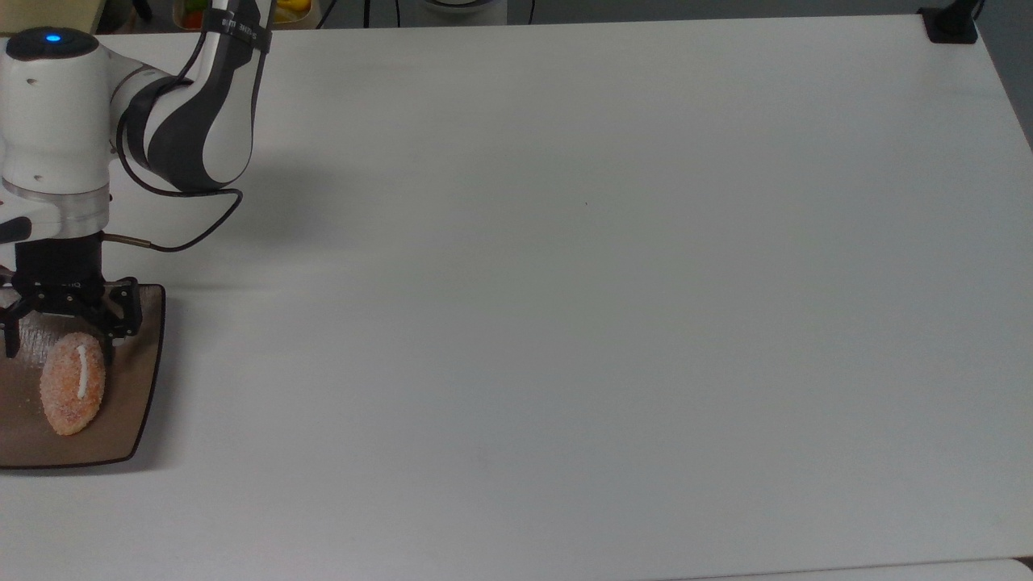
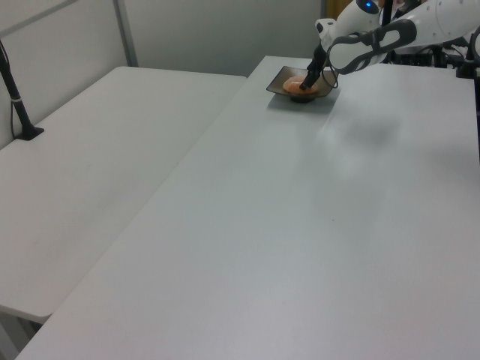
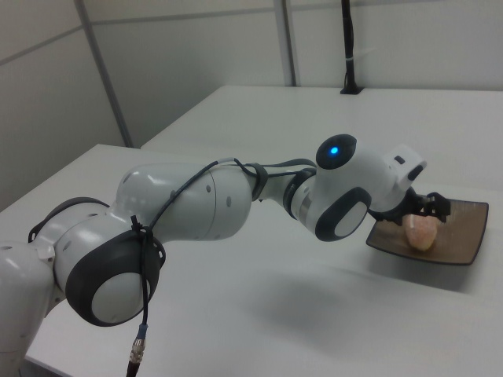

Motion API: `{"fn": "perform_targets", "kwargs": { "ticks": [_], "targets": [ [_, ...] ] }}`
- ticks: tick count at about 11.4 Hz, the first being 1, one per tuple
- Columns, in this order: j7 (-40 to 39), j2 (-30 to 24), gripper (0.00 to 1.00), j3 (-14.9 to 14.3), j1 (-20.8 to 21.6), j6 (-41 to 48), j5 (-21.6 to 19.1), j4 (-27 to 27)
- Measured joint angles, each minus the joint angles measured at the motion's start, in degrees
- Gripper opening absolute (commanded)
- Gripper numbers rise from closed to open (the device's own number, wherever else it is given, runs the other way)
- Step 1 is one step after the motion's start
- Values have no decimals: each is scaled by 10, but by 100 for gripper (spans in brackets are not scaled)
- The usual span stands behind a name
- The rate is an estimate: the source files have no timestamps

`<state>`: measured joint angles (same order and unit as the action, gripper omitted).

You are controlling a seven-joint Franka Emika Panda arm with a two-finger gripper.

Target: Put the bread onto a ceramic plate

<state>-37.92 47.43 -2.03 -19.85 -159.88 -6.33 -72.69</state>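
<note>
— So was the bread (image 1: 73,383) down?
— Yes, it lay on the ceramic plate (image 1: 137,403); the gripper (image 1: 58,327) stood spread apart above it. Only pulling away seemed left.

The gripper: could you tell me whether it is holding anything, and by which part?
Nothing is held. The gripper is open above the bread, which lies on the ceramic plate.

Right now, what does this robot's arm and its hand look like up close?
The arm is made of rounded, glossy white shells with dark grey joint sections. A small blue light glows on the segment near the wrist. A thin black cable loops along the outside. The hand is black and angular, much darker than the arm.
</note>
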Motion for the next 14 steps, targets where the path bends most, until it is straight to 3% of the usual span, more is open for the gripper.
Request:
{"fn": "perform_targets", "kwargs": {
  "ticks": [2,5,8,11,14],
  "targets": [
    [0,-16,100,0,0,-9,0,1],
    [12,-88,100,2,3,13,-4,-15],
    [63,-181,100,5,18,170,-6,-19],
    [148,-291,100,7,41,403,-10,-28],
    [212,-393,100,8,77,569,-49,-59]
  ]
}}
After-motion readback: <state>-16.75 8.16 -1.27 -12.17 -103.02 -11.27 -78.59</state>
